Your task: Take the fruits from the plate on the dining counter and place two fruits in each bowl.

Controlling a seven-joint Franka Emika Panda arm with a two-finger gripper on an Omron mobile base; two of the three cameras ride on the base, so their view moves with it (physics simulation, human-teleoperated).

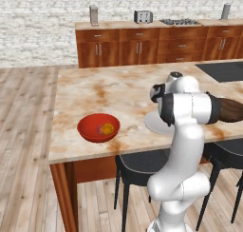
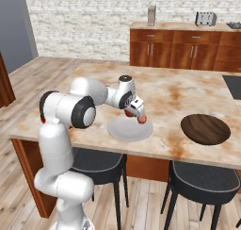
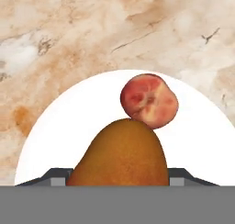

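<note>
Over the white plate (image 3: 69, 122) on the counter (image 2: 188, 90), my gripper (image 3: 117, 182) squeezes a brown fruit (image 3: 118, 154). Just beside it lies a red fruit (image 3: 149, 100). Two more sit in the red bowl (image 1: 90, 126).

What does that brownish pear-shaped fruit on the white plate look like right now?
The golden-brown, finely speckled pear-shaped fruit sits between the pincer's two dark tips, which look closed on its sides. Its narrow end points at a reddish round fruit that seems to touch it. Both are over the flat white round plate on the beige marble counter.
</note>
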